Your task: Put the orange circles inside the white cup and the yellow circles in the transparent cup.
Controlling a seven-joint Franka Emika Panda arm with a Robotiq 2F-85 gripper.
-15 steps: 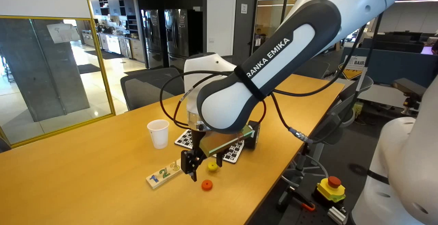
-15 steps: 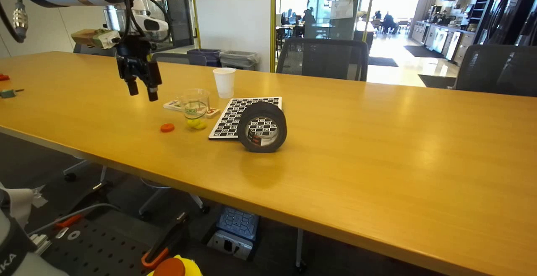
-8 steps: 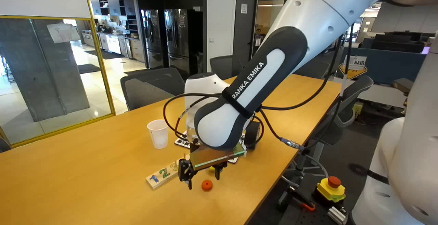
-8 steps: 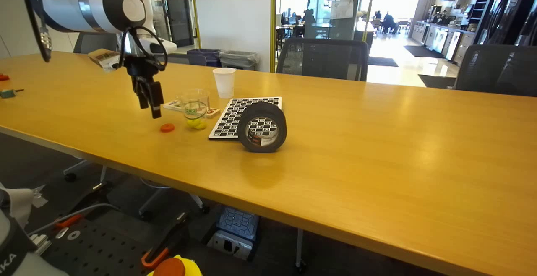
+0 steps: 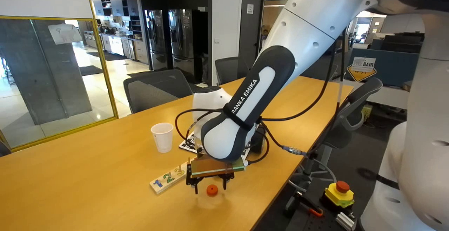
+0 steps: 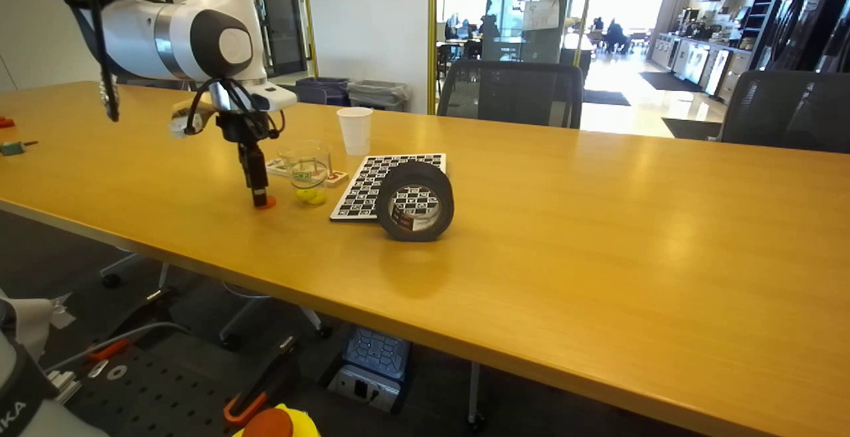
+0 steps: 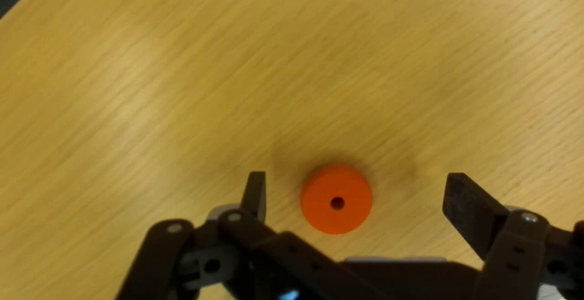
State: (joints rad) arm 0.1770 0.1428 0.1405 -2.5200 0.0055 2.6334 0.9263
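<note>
An orange circle (image 7: 337,202) with a centre hole lies flat on the table, also visible in both exterior views (image 5: 212,190) (image 6: 268,202). My gripper (image 7: 357,175) is open, low over the table, with one finger on each side of the disc. The disc is closer to the finger at image left and touches neither. The gripper also shows in an exterior view (image 6: 259,203). The white cup (image 5: 162,138) stands upright farther back. The transparent cup (image 6: 309,166) stands near the orange circle. Yellow circles (image 6: 310,196) show at its base; I cannot tell whether inside or behind.
A wooden number board (image 5: 167,178) lies beside the gripper. A checkered board (image 6: 362,191) and an upright black tape roll (image 6: 386,218) are beyond the transparent cup. A red-orange piece (image 6: 6,122) and a green piece (image 6: 13,148) lie at the far table end.
My gripper has come down and over to the orange circle, and its open fingers are now on both sides of it. In an exterior view the arm now hides the yellow disc seen earlier.
</note>
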